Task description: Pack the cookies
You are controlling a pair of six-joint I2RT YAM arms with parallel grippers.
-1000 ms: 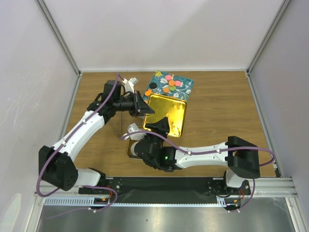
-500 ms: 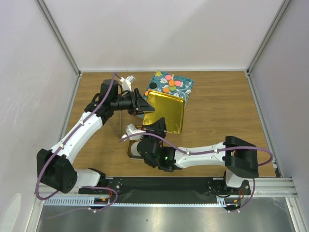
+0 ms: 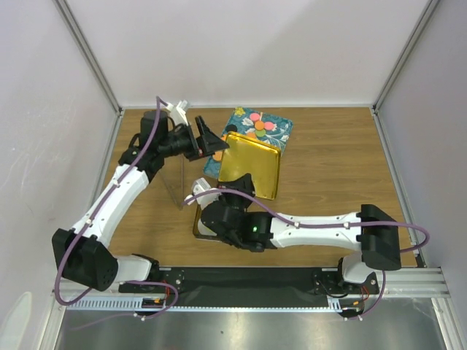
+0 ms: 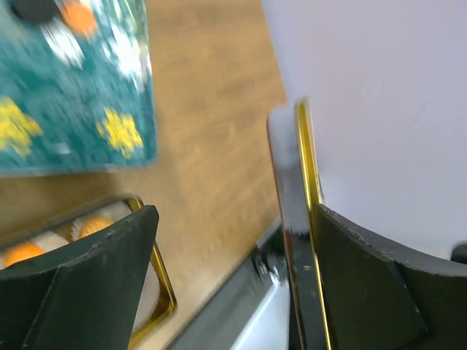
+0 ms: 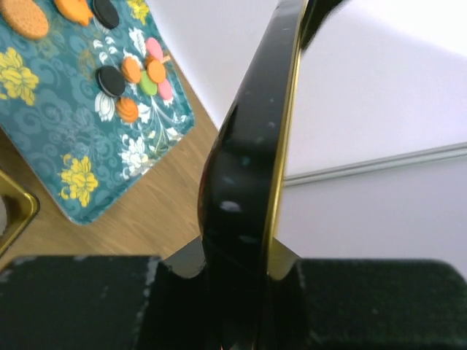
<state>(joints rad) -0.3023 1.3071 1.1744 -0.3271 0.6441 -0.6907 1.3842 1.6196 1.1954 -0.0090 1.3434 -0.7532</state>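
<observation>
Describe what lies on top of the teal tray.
Loose cookies: orange, green, pink and black discs on the teal tray. From above, the gold lid covers the tray's near edge, so anything there is hidden in that view.

Left arm rises toward 12 o'clock, wrist turned to 3 o'clock, left claw [image 3: 211, 141] spread wide. Right arm lies toward 9 o'clock, right claw [image 5: 233, 288] clamped on a gold lid's [image 5: 246, 146] edge.

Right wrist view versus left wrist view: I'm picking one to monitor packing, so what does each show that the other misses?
Only right wrist: pink and green cookies on the teal tray, and the right tool clamping the gold lid. Only left wrist: orange cookies in paper cups inside the tin, and the open left tool. Both: that tray, lid edge, wooden table.
</observation>
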